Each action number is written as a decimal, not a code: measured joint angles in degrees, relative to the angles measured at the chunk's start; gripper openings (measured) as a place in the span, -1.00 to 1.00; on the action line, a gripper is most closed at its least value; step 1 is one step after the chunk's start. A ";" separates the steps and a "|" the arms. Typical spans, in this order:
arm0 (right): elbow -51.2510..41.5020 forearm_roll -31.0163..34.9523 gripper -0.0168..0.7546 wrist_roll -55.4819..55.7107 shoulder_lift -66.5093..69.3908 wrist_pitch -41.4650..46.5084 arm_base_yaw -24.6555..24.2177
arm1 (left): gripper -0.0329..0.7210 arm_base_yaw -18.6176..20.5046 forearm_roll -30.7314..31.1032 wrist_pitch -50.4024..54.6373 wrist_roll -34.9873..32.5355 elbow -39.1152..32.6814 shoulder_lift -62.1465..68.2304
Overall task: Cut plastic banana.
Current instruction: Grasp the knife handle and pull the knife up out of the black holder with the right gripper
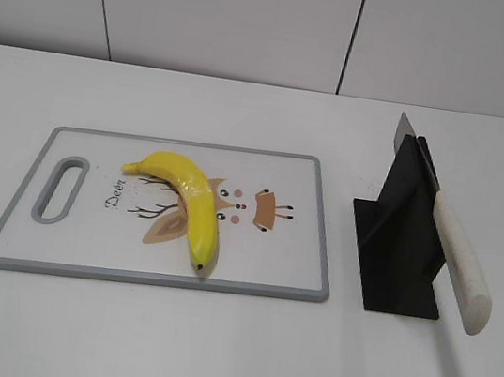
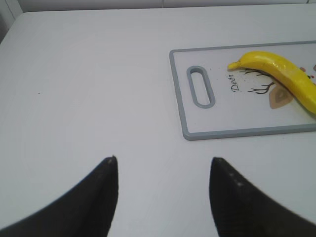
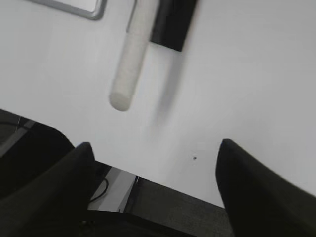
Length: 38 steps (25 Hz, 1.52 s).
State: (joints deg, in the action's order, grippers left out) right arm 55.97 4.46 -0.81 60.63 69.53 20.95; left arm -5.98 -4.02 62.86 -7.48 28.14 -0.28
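The yellow plastic banana [image 1: 189,196] lies on the white, grey-rimmed cutting board [image 1: 308,225], over its deer print. It also shows at the right edge of the left wrist view [image 2: 281,74]. A knife with a cream handle [image 1: 460,267] rests slanted in a black stand [image 1: 400,244]; its handle shows in the right wrist view [image 3: 132,59]. My left gripper [image 2: 163,168] is open and empty over bare table, near the board's left end. My right gripper [image 3: 154,148] is open and empty near the table's front edge, short of the knife handle. Neither gripper shows in the exterior view.
The cutting board has a handle slot [image 1: 60,188] at its left end, also in the left wrist view [image 2: 200,86]. The table's front edge [image 3: 163,185] runs under my right gripper, with floor below. A white wall stands behind the table.
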 joint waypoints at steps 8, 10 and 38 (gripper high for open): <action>7.19 2.14 0.55 8.70 16.21 -0.68 3.35 | 0.53 0.00 0.00 0.00 0.00 0.00 0.00; 7.58 2.58 0.55 10.08 18.99 -1.66 3.35 | 0.51 0.00 0.00 0.00 0.00 0.00 0.00; 7.71 2.39 -0.52 20.17 36.90 -2.90 3.35 | 0.46 0.00 0.00 0.00 0.00 0.00 0.00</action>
State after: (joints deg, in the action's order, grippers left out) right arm 63.68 6.85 19.36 97.52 66.63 24.31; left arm -5.98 -4.02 62.86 -7.48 28.14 -0.28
